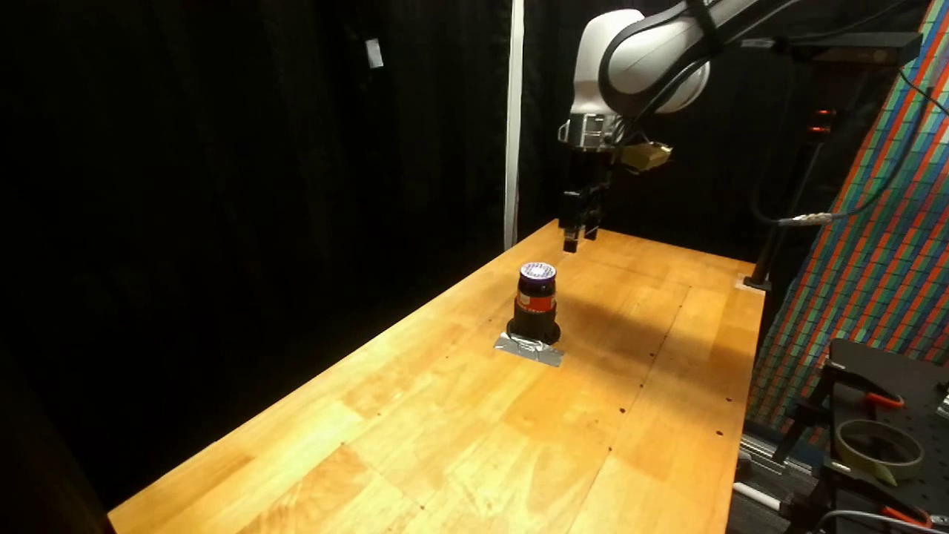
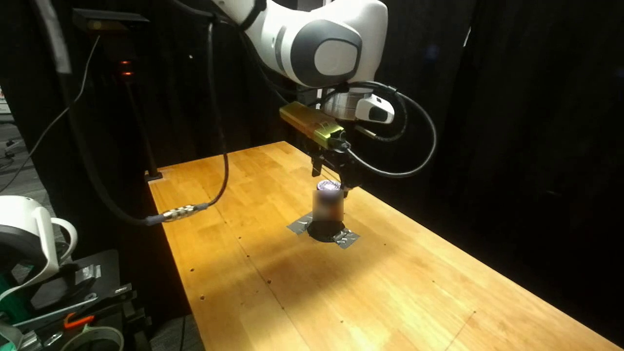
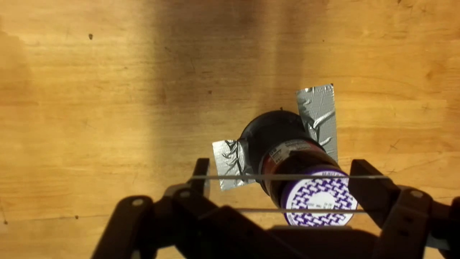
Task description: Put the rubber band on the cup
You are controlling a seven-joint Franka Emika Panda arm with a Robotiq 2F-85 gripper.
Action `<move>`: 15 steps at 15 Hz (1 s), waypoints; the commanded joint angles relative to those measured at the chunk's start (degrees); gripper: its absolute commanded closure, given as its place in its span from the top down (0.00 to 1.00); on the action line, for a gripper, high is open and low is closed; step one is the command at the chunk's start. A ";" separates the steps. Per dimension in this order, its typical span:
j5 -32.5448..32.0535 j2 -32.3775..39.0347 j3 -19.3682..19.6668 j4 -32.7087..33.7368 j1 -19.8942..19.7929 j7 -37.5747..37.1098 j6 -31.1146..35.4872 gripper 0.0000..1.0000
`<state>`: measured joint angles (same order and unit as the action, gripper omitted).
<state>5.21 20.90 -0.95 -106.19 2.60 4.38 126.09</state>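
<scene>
1. My fingers are spread apart and point downward, raised above the tabletop.
2. The rubber band is stretched over these fingers. In the wrist view, two nearly parallel strands span the gap between them.
3. The cup stands upright on the tabletop, set on or in a black base; I cannot tell which. An orange-red label covers part of its body. Its round lid is white with a purple pattern.
4. Strips of silver tape run from the base onto the tabletop.
5. In the wrist view, both strands cross in front of the cup. In an exterior view, a gap separates my fingers from the cup.
6. In both exterior views, my white arm enters from the upper edge, and a black curtain hangs beside the tabletop.
</scene>
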 commanded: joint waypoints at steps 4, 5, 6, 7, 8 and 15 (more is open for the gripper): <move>-2.68 16.90 -2.18 23.64 0.66 1.14 -5.77 1.00; -3.05 18.97 -2.28 26.67 0.98 0.91 -6.50 1.00; -3.18 20.73 -2.39 29.24 1.18 0.80 -7.33 1.00; -3.27 22.32 -2.47 31.60 1.32 0.69 -8.14 1.00; -3.32 24.10 -2.53 34.07 1.47 0.49 -9.48 1.00; -3.69 33.14 -2.29 47.83 2.86 -0.59 -25.43 1.00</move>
<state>2.52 49.41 -3.00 -66.86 4.89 4.57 108.07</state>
